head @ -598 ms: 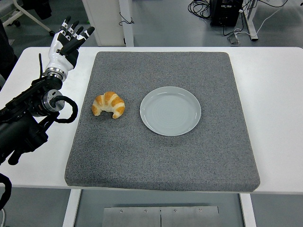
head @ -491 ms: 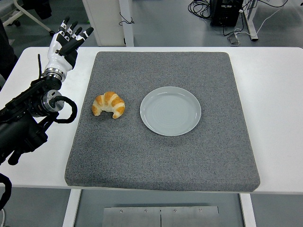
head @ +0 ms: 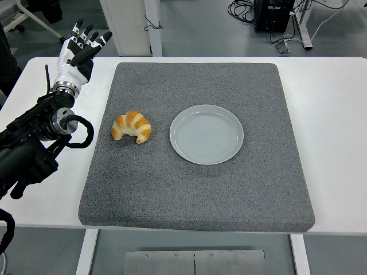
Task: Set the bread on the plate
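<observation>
Table [head: 332, 114], white, fills most of the view, near edge at the bottom. Grey mat [head: 195, 189] lies on it, covers the middle, nearly square, textured. My left arm [head: 34, 143] comes in from the left edge, black, with a cable loop near the wrist, over the bare table left of the mat. Plate [head: 206, 134], round, pale grey-blue, sits flat on the mat a bit right of centre, nothing on it. Bread [head: 131, 126], a golden croissant, lies on the mat just left of the plate, apart from it, not touching the rim, curved ends pointing toward the near edge. My left hand [head: 76, 52] is raised near the mat's far left corner, white palm shell, black fingers [head: 92, 38] spread wide and pointing up and away, holding nothing, well apart from the bread. Bread not yet on the plate.
</observation>
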Controlling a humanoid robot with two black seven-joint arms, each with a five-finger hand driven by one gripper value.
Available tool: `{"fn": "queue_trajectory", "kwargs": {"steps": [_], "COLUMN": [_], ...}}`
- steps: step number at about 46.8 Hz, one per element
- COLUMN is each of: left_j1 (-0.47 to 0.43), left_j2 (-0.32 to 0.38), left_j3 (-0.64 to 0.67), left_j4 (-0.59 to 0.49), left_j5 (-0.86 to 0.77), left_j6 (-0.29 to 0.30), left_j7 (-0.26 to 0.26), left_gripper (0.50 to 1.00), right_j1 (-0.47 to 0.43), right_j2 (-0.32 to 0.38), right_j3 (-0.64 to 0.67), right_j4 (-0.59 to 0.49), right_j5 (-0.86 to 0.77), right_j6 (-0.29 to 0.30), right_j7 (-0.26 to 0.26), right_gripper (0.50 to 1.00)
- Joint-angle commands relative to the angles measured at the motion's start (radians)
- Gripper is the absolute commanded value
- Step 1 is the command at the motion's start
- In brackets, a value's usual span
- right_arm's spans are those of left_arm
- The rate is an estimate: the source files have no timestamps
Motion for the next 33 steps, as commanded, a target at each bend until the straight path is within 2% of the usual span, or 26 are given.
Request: {"fn": "queue_trajectory", "kwargs": {"steps": [1, 20, 33], "left_j1": [-0.002, 0.001, 0.006], "left_j2": [-0.001, -0.004, 0.004], "left_j3": [-0.006, 0.005, 0.024], "left_j4": [0.000, -0.001, -0.012], "left_j5": [-0.001, 0.008, 0.025], "left_j6": [0.000, 0.000, -0.043], "left_j7": [0.000, 0.000, 0.010], "left_gripper": [0.981, 0.981, 0.981], "right_j1": [0.000, 0.000, 0.000], "right_j2": [0.000, 0.000, 0.000], "right_j3": [0.000, 0.000, 0.000], "right_j4": [0.000, 0.000, 0.000], "right_j5": [0.000, 0.000, 0.000], "right_j6": [0.000, 0.000, 0.000], "right_j7": [0.000, 0.000, 0.000], "right_gripper": [1.000, 1.000, 1.000]}}
